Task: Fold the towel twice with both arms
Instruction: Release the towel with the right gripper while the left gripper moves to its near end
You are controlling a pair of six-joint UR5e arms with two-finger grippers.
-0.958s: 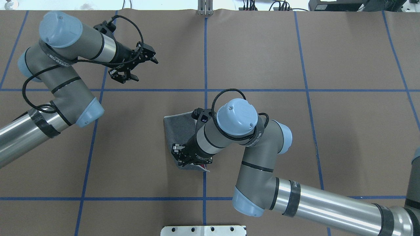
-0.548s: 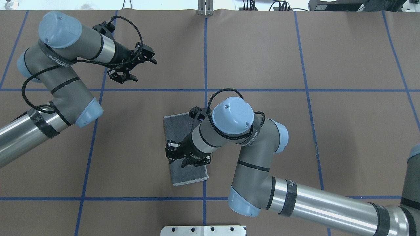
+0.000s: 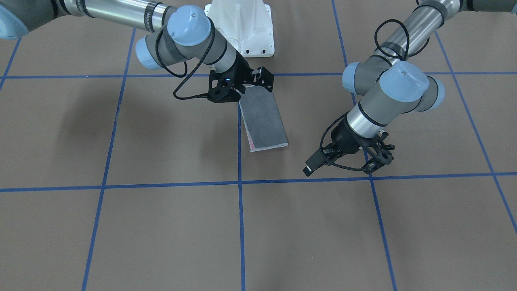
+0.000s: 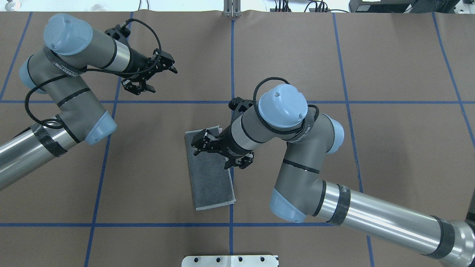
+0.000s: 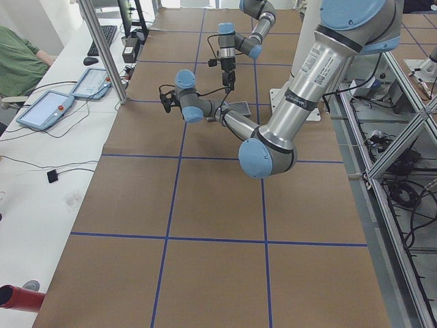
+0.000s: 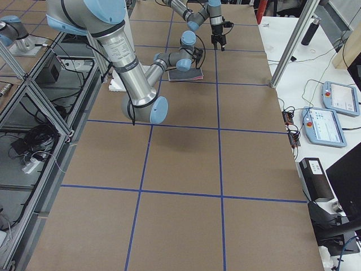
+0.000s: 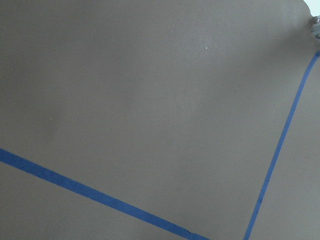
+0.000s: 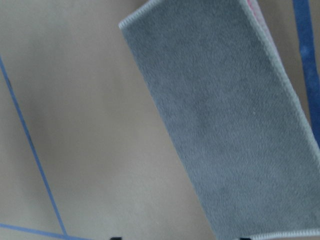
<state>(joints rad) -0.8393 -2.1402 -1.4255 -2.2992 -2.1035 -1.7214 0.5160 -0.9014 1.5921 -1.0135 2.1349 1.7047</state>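
The towel lies flat on the table as a long folded rectangle, dark grey face up with a pale hem. A thin pink edge shows along one long side in the front view. The towel fills much of the right wrist view. My right gripper is open and empty, raised above the towel; it also shows in the front view. My left gripper is open and empty, well off to the far left of the towel, and shows in the front view. The left wrist view shows only bare table.
Brown paper with a grid of blue tape lines covers the table. The white bolted pedestal stands at the robot's edge, also in the overhead view. Tablets lie on a side bench.
My right gripper let go of the towel's lifted edge, and the fold dropped flat with the grey face up. The gripper then rose and shifted a little, still above the towel. My left arm barely moved.
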